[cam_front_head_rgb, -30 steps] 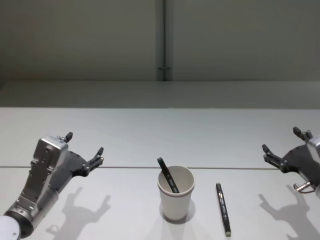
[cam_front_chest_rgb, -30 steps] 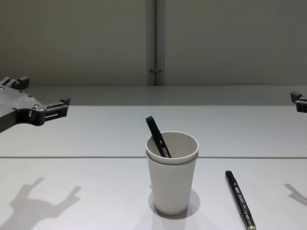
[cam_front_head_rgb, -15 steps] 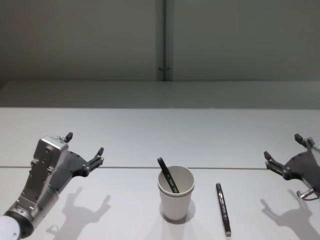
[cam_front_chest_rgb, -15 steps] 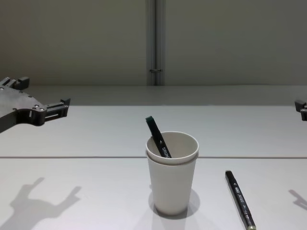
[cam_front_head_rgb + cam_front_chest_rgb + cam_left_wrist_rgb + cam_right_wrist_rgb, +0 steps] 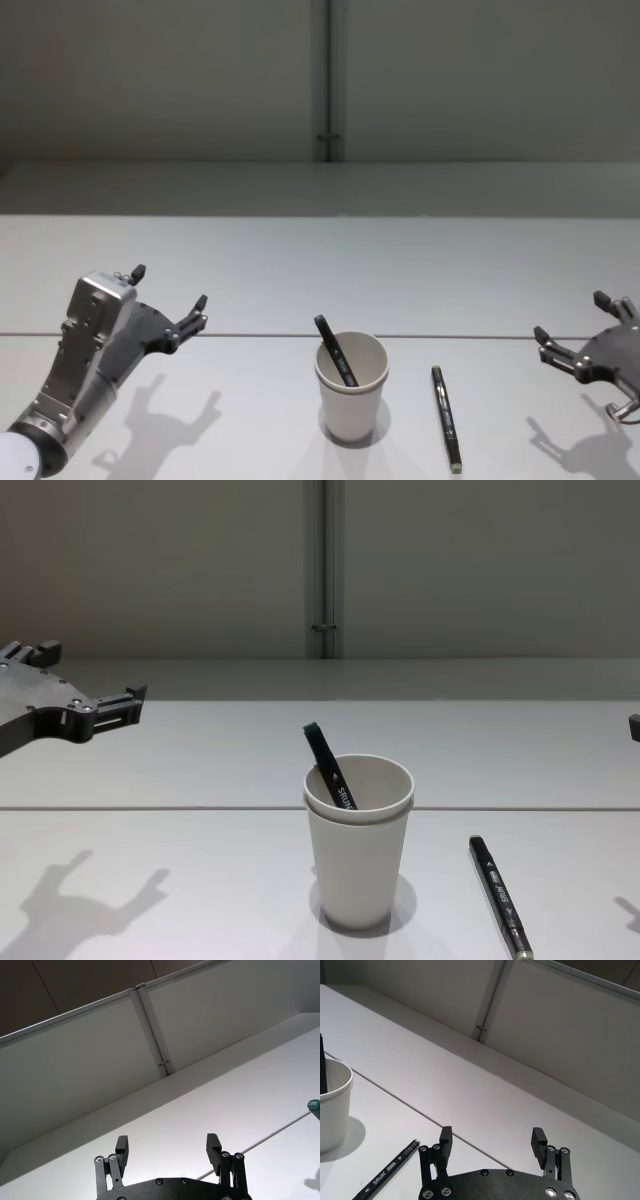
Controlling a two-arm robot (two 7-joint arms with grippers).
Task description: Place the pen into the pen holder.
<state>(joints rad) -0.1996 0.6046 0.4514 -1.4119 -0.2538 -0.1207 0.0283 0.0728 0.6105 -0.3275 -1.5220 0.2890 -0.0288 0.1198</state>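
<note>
Chest view: off-white tapered pen holder (image 5: 358,860)

Soft, even light from above falls on the pale bench (image 5: 250,270), while the back wall (image 5: 150,80) sits dimmer. The left gripper (image 5: 170,286) and right gripper (image 5: 570,316) each cast a soft-edged grey shadow on the bench, toward the robot. A faint shadow rings the pen holder (image 5: 352,395) at its base.
</note>
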